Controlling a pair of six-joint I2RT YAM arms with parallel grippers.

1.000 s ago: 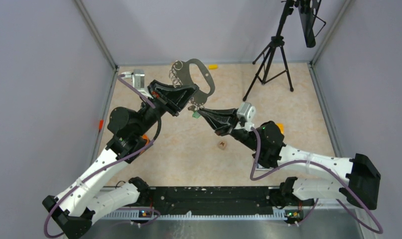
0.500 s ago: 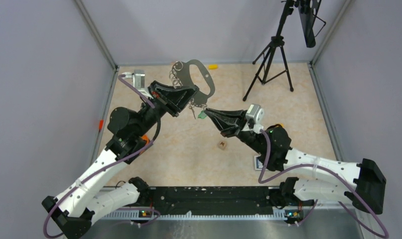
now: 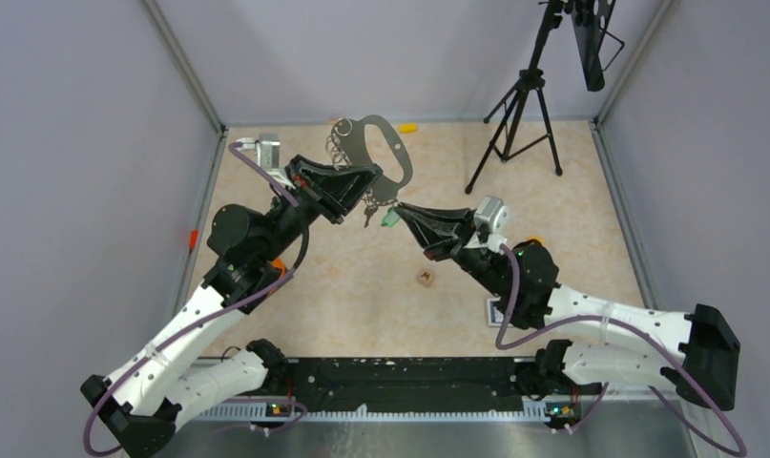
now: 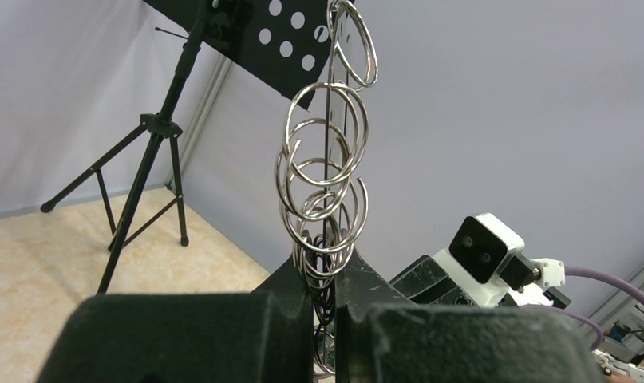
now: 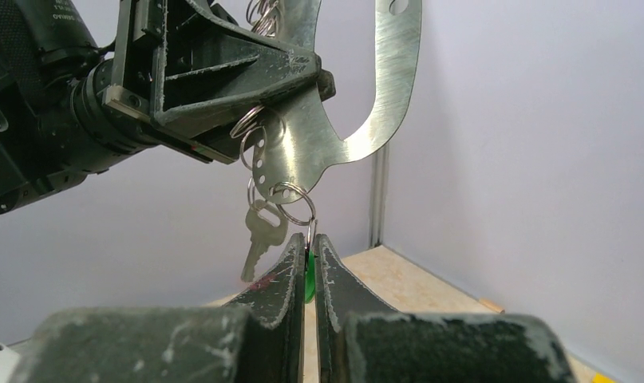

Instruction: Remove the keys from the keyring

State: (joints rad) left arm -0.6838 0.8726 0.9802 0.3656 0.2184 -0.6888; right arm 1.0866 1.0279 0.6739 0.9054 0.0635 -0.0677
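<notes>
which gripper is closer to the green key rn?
Right. The right gripper is shut on the green key's small ring, touching it. The left gripper sits apart from that key, clamped on the keyring it hangs from.

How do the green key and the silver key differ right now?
The green key has a bright green head; the silver key is bare metal. The green key hangs from its ring, which is pinched in the right gripper; the silver key dangles free, blade down and tilted. Both appear to hang on small rings at the holed edge of the keyring, which the left gripper holds.
</notes>
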